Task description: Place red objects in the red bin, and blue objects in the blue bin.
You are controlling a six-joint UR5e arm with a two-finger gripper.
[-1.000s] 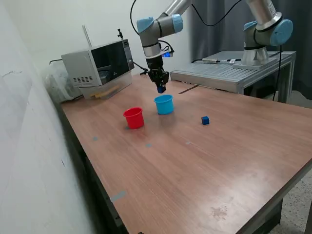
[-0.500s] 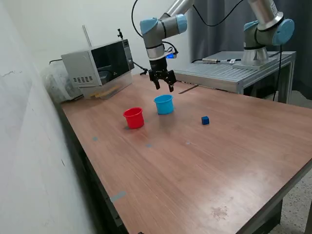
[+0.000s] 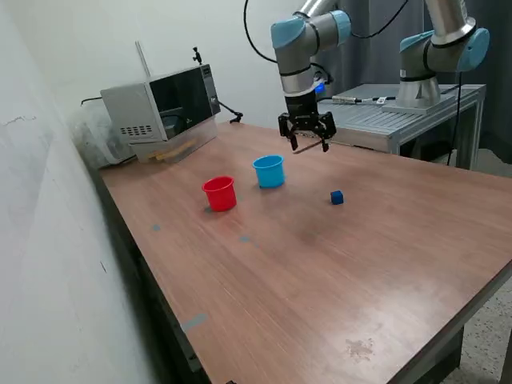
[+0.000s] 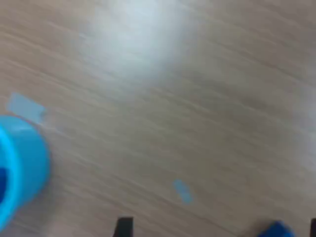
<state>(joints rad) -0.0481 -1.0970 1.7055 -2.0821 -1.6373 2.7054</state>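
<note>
The light-blue cup stands on the table next to the red cup. One dark-blue cube lies on the table toward the exterior view's right of the cups. My gripper is open and empty, held in the air above the table between the light-blue cup and that cube. The wrist view is blurred: it shows the light-blue cup with something dark blue inside, and a bit of the blue cube at the edge. No red cubes show.
A microwave stands at the back on the exterior view's left. A metal bench with a second arm's base is behind the table. The wall runs along the exterior view's left.
My gripper held a dark-blue cube over the light-blue cup, then opened. It has since moved toward the exterior view's right, away from the cup.
</note>
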